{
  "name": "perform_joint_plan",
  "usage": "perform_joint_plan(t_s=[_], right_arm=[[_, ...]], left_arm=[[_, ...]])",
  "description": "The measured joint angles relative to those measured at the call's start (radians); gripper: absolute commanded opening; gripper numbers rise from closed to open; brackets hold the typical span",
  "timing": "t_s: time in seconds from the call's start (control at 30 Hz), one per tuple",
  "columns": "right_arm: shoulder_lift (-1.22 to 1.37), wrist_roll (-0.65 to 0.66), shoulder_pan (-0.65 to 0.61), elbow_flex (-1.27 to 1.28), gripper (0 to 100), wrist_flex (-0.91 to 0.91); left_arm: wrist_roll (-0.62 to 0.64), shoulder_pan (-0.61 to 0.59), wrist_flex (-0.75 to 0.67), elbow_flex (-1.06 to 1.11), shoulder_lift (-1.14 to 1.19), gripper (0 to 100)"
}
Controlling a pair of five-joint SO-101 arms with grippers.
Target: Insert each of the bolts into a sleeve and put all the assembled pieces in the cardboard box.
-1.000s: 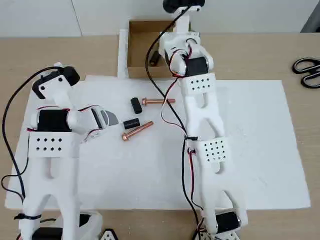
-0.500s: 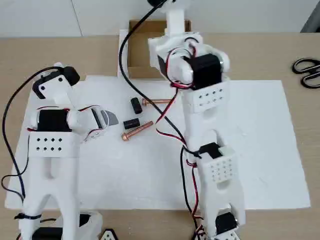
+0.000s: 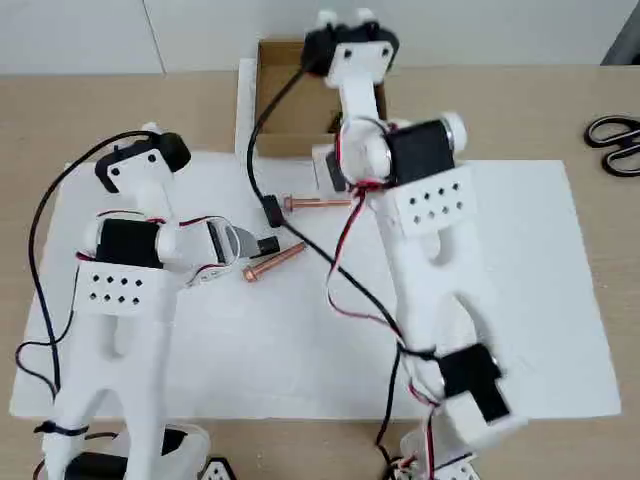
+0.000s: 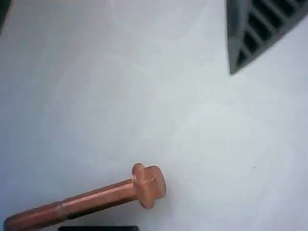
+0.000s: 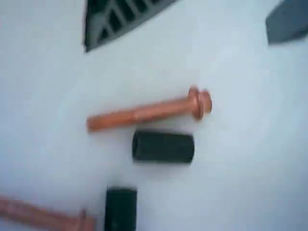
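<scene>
On the white foam pad (image 3: 520,300), the near bolt (image 3: 275,263), far bolt (image 3: 318,203) and two sleeves lie loose and unjoined, so I judge their insertion not yet begun. The left gripper (image 3: 230,243) gapes empty beside the near sleeve (image 3: 265,243). The right gripper (image 3: 330,180) hangs spread over the far bolt. Next, each must close on a piece. The cardboard box (image 3: 285,100) sits farther back. No print is readable.

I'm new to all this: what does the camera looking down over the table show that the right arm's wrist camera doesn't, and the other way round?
The high view adds the cardboard box, the scissors, the wooden table, and the left arm and right arm as wholes. The right wrist view adds a close look at a ribbed finger of that arm. Both show a copper bolt, a second bolt, a black sleeve and a second sleeve on the white foam sheet, none of them joined.
</scene>
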Motion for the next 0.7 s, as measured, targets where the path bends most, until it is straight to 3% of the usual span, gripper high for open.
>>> perform_joint_plan(t_s=[0.2,0.43,0.7], right_arm=[[-0.192,0.003,-0.043,0.276,30.0,0.000],[-0.184,0.009,-0.020,0.485,30.0,-0.126],[0.023,0.336,-0.068,0.488,29.9,-0.273]], left_arm=[[0.000,0.000,-0.008,0.000,0.000,30],[0.029,-0.063,-0.064,0.003,0.000,30],[0.186,-0.201,-0.218,0.155,0.000,30]])
